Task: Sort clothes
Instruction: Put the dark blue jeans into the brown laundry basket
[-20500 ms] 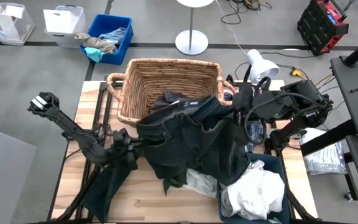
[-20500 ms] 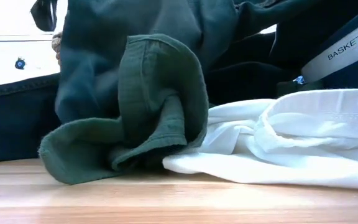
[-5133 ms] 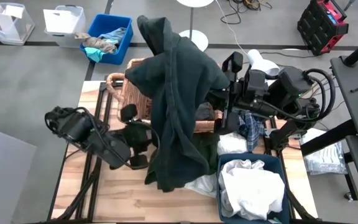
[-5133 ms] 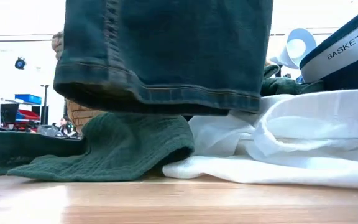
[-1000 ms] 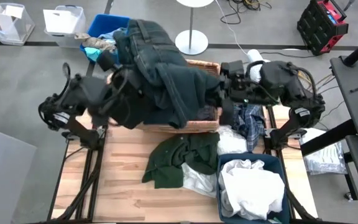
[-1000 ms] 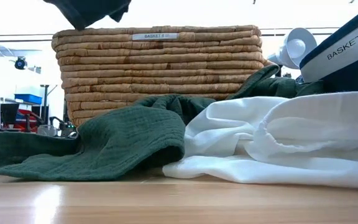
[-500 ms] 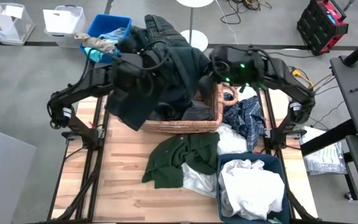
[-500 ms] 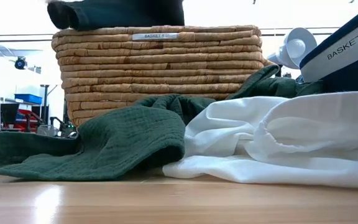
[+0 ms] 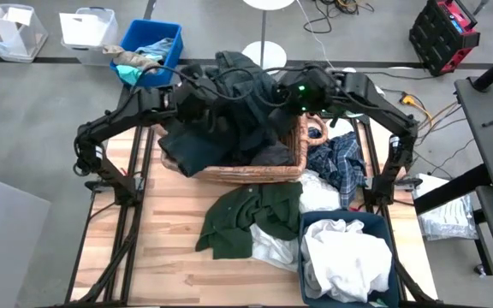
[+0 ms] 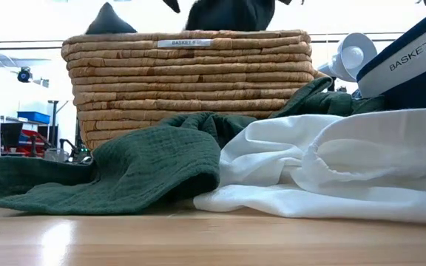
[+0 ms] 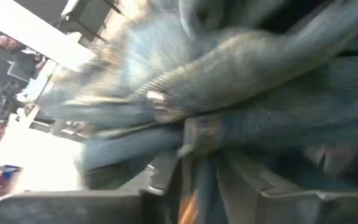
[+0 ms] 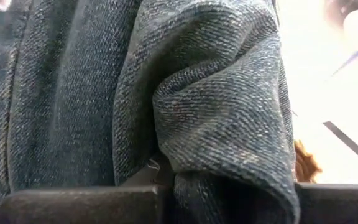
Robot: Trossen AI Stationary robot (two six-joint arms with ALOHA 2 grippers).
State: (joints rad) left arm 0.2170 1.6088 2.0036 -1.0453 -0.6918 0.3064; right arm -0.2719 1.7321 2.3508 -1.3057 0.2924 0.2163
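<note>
Dark denim garment (image 9: 229,111) in wicker basket (image 9: 294,162); white clothes (image 9: 345,257) in blue bin (image 9: 382,224)

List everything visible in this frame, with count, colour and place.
wicker basket: one, tan, table's far middle
dark denim garment: one, heaped over the wicker basket
green garment: one, table centre
plaid garment: one, navy, right of basket
white garments: several, in and beside navy bin
blue bin: one, floor, holding rags
desk lamp: one, white, right far edge
left gripper: in the denim
right gripper: shut on the denim
</note>
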